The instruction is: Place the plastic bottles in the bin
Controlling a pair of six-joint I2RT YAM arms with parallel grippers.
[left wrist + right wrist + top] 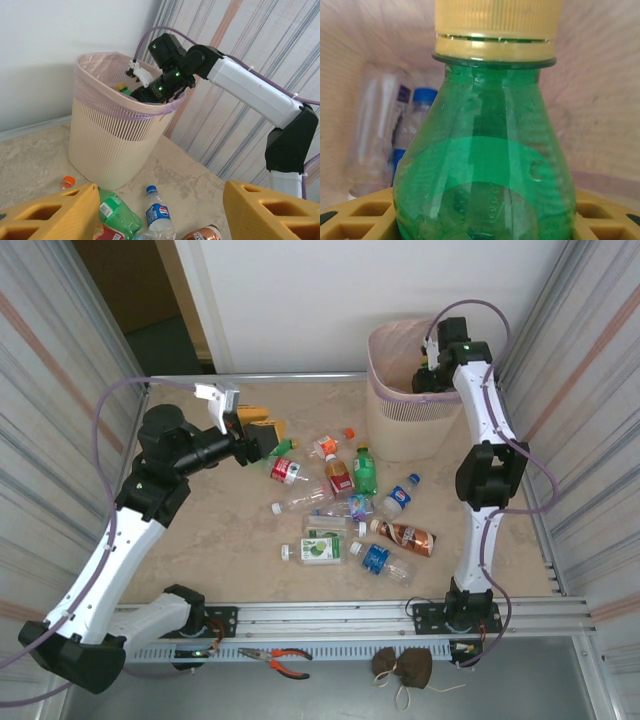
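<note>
Where the arm bases meet the near rail, red-handled pliers [282, 660] lie on the ledge in front of the table [200, 540]. Beyond them the loose plastic bottles [350, 510] lie scattered on their sides at mid-table. A blue-labelled one [378, 560] and a green-and-white-labelled one [320, 550] are nearest, with a brown one [405, 536] just behind. Farther back are a red-labelled one [285, 471] and a plain green one [365, 470].

The left gripper [260, 435] stands at the far left edge of this scatter. Its jaws are wide apart and nothing is between the fingers [50, 215].

The bin [400, 430], lined with a pink bag, stands at the table's far right corner. The right gripper [432, 375] is at its mouth, opening around the body of a yellow-capped green bottle [485, 165] whose cap points into the bin. A clear blue-capped bottle [415, 115] already lies inside.
</note>
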